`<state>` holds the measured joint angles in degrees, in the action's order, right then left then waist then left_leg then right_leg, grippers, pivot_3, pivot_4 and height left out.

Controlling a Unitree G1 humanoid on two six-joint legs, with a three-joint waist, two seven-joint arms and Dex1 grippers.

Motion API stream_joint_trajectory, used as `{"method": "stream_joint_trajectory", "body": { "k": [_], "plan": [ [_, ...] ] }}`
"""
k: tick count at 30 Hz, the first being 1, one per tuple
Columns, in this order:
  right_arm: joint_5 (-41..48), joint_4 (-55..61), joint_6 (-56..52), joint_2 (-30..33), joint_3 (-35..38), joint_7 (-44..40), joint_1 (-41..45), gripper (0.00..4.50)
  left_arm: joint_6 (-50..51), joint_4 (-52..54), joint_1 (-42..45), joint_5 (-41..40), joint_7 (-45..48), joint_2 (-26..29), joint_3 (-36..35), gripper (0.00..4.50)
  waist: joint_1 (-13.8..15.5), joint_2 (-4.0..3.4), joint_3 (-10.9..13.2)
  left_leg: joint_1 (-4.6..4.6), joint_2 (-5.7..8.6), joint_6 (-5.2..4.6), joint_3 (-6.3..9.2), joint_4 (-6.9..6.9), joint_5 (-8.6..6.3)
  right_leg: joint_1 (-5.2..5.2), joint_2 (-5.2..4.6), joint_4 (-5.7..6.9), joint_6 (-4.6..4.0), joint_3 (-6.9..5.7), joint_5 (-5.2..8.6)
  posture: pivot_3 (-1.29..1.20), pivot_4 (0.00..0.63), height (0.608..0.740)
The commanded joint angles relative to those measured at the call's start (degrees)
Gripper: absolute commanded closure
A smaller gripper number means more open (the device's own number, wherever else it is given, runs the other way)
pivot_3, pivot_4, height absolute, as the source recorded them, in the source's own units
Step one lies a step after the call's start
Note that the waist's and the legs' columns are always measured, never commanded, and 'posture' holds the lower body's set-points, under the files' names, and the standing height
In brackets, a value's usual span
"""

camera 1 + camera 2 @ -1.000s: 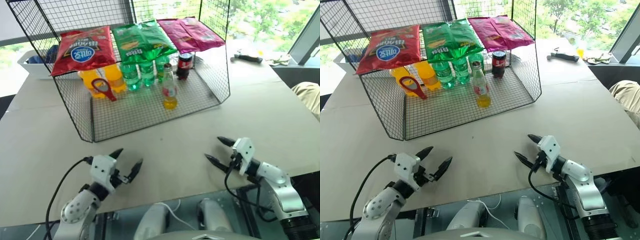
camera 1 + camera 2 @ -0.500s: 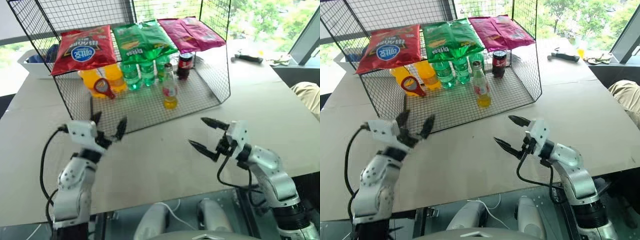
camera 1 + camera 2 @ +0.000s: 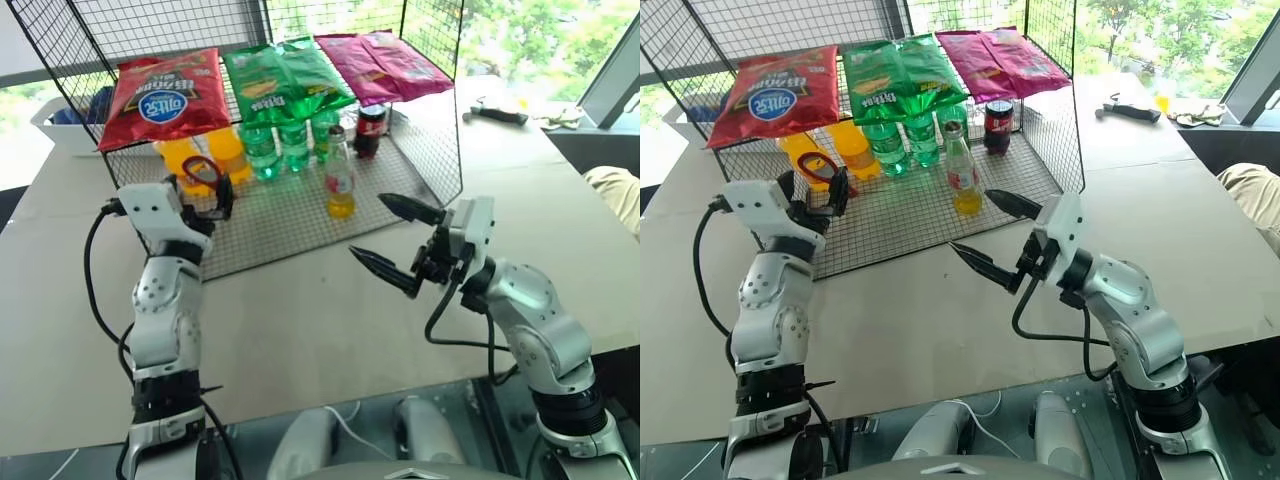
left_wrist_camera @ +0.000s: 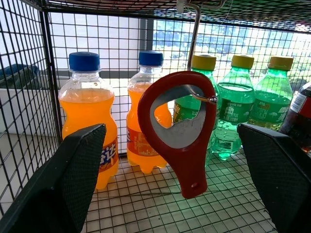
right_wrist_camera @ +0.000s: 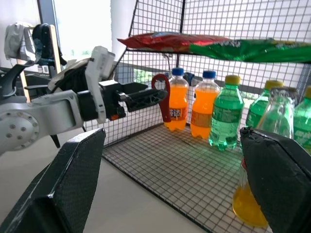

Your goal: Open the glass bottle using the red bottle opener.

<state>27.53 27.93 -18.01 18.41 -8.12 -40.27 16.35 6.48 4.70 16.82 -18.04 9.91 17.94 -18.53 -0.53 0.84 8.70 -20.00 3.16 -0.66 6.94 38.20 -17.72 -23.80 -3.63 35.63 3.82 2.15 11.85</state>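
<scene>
The left gripper (image 3: 198, 192) is hovering wide open and empty at the wire rack's (image 3: 420, 165) near-left edge, just before the red bottle opener (image 4: 178, 130) hanging from a hook. The glass bottle (image 3: 339, 178) is standing inside the rack toward its right. Nearer and right of it, the right gripper (image 3: 392, 240) is pointing left over the table (image 3: 560, 230), jaws spread wide, holding nothing.

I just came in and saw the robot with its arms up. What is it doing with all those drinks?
The robot is getting ready to open the glass bottle that stands on the wire rack. Its left gripper is open and held up right in front of the red bottle opener, which hangs from a hook in the rack, in front of the orange soda bottles. Its right gripper is open too, in the air near the glass bottle. Neither one holds anything yet.
</scene>
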Motion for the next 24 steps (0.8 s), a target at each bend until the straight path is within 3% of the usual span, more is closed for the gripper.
{"method": "stream_joint_trajectory", "body": {
  "k": [1, 24],
  "plan": [
    [0.9, 2.7, -0.6, -0.6, -0.3, 1.2, 1.3, 0.04, -2.3, -1.3, 3.3, 0.5, -0.4, 0.3, -0.6, 0.0, 0.0, 0.0, 0.0, 0.0, 0.0, 0.0, 0.0, 0.01, 0.0, 0.0, 0.0, 0.01, 0.0, 0.0, 0.0, 0.0, 0.15, 0.74],
    [0.3, 3.5, -2.3, -0.7, -1.1, 3.1, 3.3, 0.04, -4.8, -6.0, 5.6, 0.7, -0.2, 0.6, -0.6, 0.0, -0.1, 0.0, 0.0, 0.0, 0.01, 0.0, 0.01, 0.0, 0.0, -0.01, -0.01, 0.01, 0.0, 0.0, 0.0, 0.0, 0.15, 0.74]
  ]
}}
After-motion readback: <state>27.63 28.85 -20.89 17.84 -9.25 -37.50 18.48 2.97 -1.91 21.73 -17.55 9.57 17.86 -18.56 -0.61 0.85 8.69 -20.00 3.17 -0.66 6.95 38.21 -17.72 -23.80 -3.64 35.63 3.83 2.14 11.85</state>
